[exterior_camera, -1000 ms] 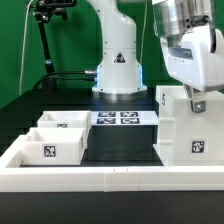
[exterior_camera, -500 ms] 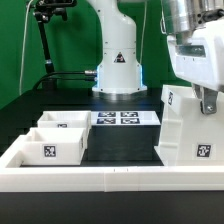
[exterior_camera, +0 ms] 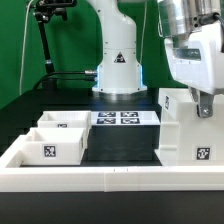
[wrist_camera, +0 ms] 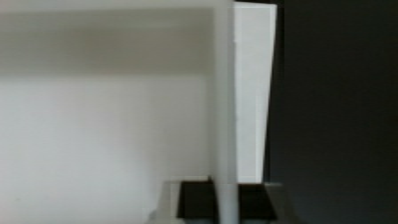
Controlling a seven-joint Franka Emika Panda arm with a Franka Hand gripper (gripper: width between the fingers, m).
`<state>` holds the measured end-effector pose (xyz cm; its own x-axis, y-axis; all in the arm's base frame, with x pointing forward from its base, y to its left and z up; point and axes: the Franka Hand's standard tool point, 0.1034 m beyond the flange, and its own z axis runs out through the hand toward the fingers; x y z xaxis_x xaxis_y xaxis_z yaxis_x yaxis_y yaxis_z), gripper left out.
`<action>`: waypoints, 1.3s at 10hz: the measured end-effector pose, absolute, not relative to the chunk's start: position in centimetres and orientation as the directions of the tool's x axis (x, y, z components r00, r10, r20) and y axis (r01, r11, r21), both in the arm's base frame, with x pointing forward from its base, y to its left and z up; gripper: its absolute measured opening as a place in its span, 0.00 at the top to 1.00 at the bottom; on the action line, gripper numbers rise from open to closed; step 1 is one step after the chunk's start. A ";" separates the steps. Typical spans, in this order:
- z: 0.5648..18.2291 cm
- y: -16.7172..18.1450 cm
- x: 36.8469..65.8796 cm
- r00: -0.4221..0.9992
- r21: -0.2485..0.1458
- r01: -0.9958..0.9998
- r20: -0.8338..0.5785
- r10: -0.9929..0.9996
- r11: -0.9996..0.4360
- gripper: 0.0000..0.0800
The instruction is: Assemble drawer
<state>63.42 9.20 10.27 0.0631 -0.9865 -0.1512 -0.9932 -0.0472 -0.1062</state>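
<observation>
The large white hollow shell (exterior_camera: pixel 183 130) of the drawer stands at the exterior view's right, with a tag on its front. My gripper (exterior_camera: pixel 203 105) is shut on the shell's thin upper wall. In the wrist view the wall (wrist_camera: pixel 233 90) runs straight between the dark fingers (wrist_camera: pixel 196 198), which press on both of its sides at my gripper (wrist_camera: pixel 231 200). Two small shallow trays (exterior_camera: pixel 63 122) (exterior_camera: pixel 48 145) sit one behind the other at the exterior view's left, each with a tag.
The marker board (exterior_camera: pixel 125 118) lies flat in front of the robot base (exterior_camera: pixel 118 70). A long low white border wall (exterior_camera: pixel 110 178) runs along the near side and bends round the left.
The shell has shifted a little toward the exterior view's right and tipped briefly, with my gripper still on its wall. The trays have not moved.
</observation>
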 end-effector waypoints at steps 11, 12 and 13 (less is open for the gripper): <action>10.4 9.4 64.0 0.089 -0.115 -0.991 -0.150 -0.985 -0.072 0.25; 10.4 9.5 64.0 0.092 -0.115 -0.991 -0.150 -0.984 -0.075 0.20; 10.4 9.5 64.0 0.096 -0.116 -0.990 -0.150 -0.984 -0.079 0.20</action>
